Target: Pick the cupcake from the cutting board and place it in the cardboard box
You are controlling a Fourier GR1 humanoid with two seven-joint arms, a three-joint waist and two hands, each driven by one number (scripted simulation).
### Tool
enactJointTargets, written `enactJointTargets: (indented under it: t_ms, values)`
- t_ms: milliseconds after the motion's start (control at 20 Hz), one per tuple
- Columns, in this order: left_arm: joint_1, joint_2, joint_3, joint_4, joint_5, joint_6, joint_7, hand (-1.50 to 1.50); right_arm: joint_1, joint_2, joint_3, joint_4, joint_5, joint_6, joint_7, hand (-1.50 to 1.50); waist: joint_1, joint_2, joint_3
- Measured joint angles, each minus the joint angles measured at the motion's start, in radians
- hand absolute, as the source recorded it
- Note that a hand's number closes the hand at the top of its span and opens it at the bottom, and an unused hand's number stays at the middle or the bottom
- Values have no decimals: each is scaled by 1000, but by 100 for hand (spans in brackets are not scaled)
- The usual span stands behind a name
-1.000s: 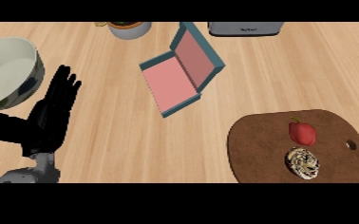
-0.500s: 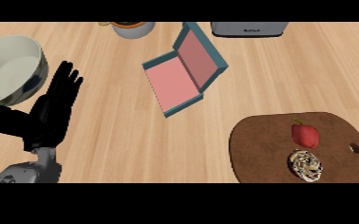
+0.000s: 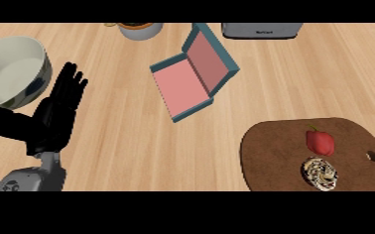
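The cupcake (image 3: 321,173), seen from above with swirled brown and white frosting, sits on the dark brown cutting board (image 3: 275,153) at the lower right. A red pepper (image 3: 320,142) lies just behind it on the same board. The open box (image 3: 192,78), teal outside and pink inside, lies near the middle of the counter with its lid raised toward the back right. My left hand (image 3: 57,110) rests open at the left, fingers straight and pointing up, far from the board. Only a dark sliver (image 3: 370,154) shows at the right edge by the board; I cannot tell what it is.
A large pale bowl (image 3: 21,71) stands at the far left beside my left hand. A mug (image 3: 139,29) sits at the back edge, and a grey appliance (image 3: 261,29) stands at the back right. Bare wood lies between the box and the board.
The view has shifted slightly; the board and cupcake sit a little lower and further right. The left hand stays open in about the same place.
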Motion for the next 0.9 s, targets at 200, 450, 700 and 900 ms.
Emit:
enactJointTargets:
  t_ms: [200,450,700,900]
  values:
    - [32,-3,6,-32,-1,-16,8,0,-81,60,62,44,73,7,50,-150,2,-1,0]
    - [3,-29,5,-11,-29,-13,13,0,-151,136,113,39,156,35,121,-150,-1,-1,1]
    - [7,-51,10,3,-47,-23,-1,0,-185,211,121,73,237,55,108,-150,-2,-1,1]
    - [7,-59,28,20,-47,-46,-19,0,-207,267,122,99,297,73,94,-150,-3,-1,1]
